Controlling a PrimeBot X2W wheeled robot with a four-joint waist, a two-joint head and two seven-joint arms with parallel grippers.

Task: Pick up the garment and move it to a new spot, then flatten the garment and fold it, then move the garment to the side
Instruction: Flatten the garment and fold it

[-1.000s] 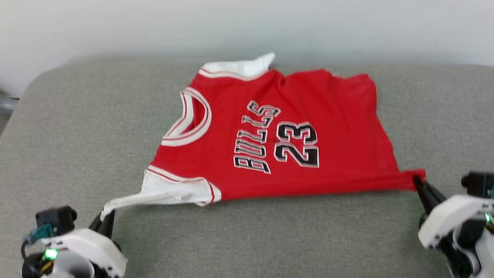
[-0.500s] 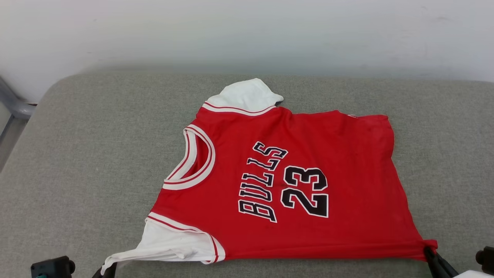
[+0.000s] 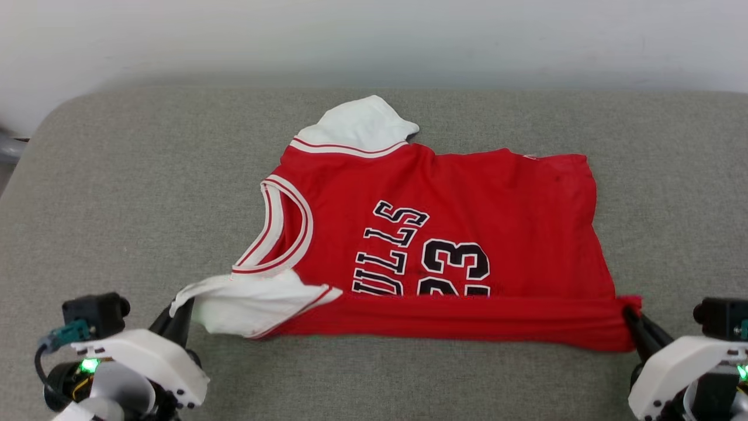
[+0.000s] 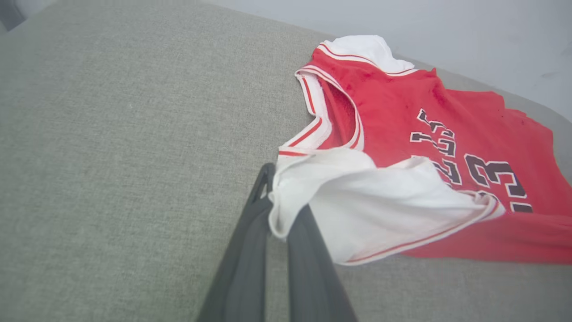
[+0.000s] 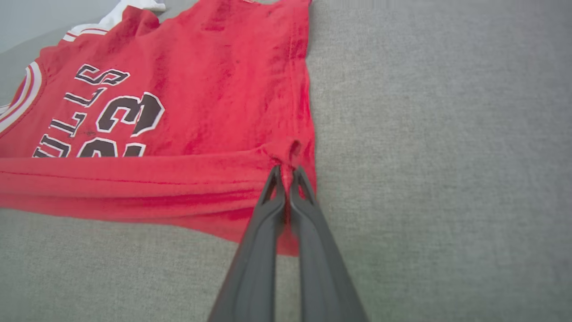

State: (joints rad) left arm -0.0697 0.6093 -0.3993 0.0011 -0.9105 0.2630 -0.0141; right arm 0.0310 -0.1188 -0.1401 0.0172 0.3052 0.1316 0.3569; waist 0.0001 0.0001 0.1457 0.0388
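Observation:
The red jersey garment [image 3: 456, 222] lies spread on the grey cushion, neck hole to the left, black lettering and number partly covered. Its near edge is lifted and folded over toward the far side, forming a red band [image 3: 467, 321]. My left gripper [image 3: 178, 310] is shut on the tip of the near white sleeve [image 4: 380, 205], which is folded up over the shoulder. My right gripper [image 3: 631, 318] is shut on the near hem corner [image 5: 286, 154] at the right. The far white sleeve [image 3: 356, 126] lies flat at the back.
The grey fabric cushion [image 3: 117, 204] extends wide on both sides of the jersey and in front of it. A pale wall [image 3: 374, 35] runs behind the cushion's far edge. A grey metal part [image 3: 9, 149] shows at the far left.
Both grippers have lifted the jersey's near edge and carried it toward the far side, folding it over the lower lettering and number. The head camera has also shifted between frames.

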